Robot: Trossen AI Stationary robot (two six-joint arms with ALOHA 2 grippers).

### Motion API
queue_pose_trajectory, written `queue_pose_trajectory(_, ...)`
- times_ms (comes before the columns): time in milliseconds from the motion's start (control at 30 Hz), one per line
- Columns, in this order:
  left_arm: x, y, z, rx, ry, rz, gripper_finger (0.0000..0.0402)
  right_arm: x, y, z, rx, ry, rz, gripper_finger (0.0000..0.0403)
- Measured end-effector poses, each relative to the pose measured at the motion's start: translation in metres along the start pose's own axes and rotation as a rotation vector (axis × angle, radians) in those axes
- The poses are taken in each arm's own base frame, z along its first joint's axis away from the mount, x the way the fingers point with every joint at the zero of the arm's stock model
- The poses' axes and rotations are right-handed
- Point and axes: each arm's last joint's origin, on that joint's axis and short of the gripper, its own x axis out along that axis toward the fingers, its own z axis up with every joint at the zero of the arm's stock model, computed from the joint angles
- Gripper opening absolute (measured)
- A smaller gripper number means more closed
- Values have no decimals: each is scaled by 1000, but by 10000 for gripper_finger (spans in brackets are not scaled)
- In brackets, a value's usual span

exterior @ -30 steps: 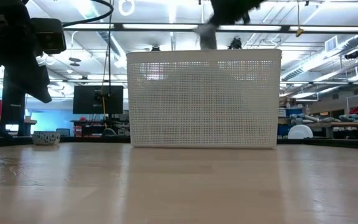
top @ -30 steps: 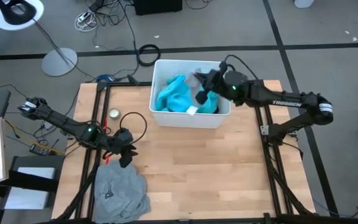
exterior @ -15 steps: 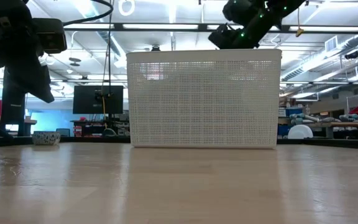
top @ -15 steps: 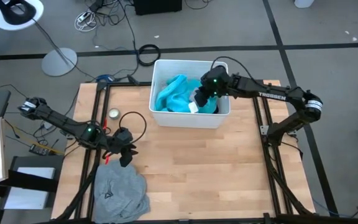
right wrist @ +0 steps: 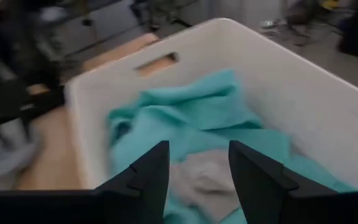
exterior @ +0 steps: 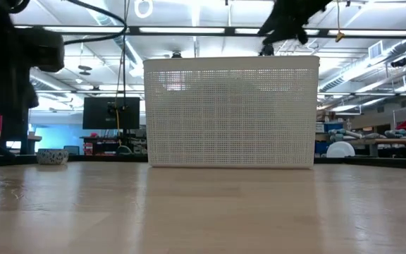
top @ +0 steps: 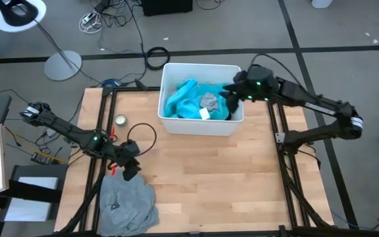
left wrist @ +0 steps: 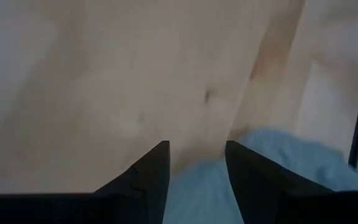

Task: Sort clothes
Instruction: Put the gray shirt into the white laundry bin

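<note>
A white bin (top: 201,126) stands at the table's far middle. In it lies a turquoise garment (top: 187,99), with a grey sock (top: 209,102) on top of it and a dark garment (top: 227,112) at the bin's right end. My right gripper (top: 232,93) hangs open over the bin's right end; in the right wrist view its fingers (right wrist: 194,149) stand apart above the grey sock (right wrist: 204,180). A grey shirt (top: 127,205) lies bunched on the table's near left corner. My left gripper (top: 129,168) is open just above the shirt's far edge (left wrist: 278,162).
A small round tin (top: 120,120) lies at the table's left, far of my left arm. The bin's mesh wall (exterior: 231,113) blocks the low view of its contents. Bare wood spans the middle and right of the table (top: 229,178).
My right gripper dipped into the bin, opened and let go of the grey sock, which now lies on the turquoise garment; the gripper then drew back toward the table's right. My left gripper shifted slightly toward the near edge, over the grey shirt.
</note>
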Motion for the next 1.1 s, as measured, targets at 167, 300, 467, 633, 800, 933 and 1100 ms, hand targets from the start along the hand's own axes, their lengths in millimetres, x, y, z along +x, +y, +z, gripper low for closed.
queue_pose_trajectory(167, 14, -6, -10, 6, 106, 32, 161, -33, 17, -9, -34, 31, 90, 164)
queue_pose_trajectory(300, 31, -9, -17, 33, 167, 89, 161, -47, 29, -23, -35, 82, 157, 163)
queue_pose_trajectory(467, 53, -14, -24, 68, 212, 126, 161, -55, 40, -46, -15, 127, 214, 159)
queue_pose_trajectory(633, 66, -16, -27, 71, 261, 139, 133, -60, 46, -80, -15, 164, 197, 154)
queue_pose_trajectory(800, 64, -17, -26, 88, 261, 134, 20, -64, 53, -114, -15, 183, 287, 153)
queue_pose_trajectory(933, 56, -20, -22, 117, 247, 165, 6, -63, 63, -140, -25, 91, 405, 153)
queue_pose_trajectory(1100, 35, -28, -12, 167, 209, 233, 2, -49, 71, -191, -46, 55, 507, 153)
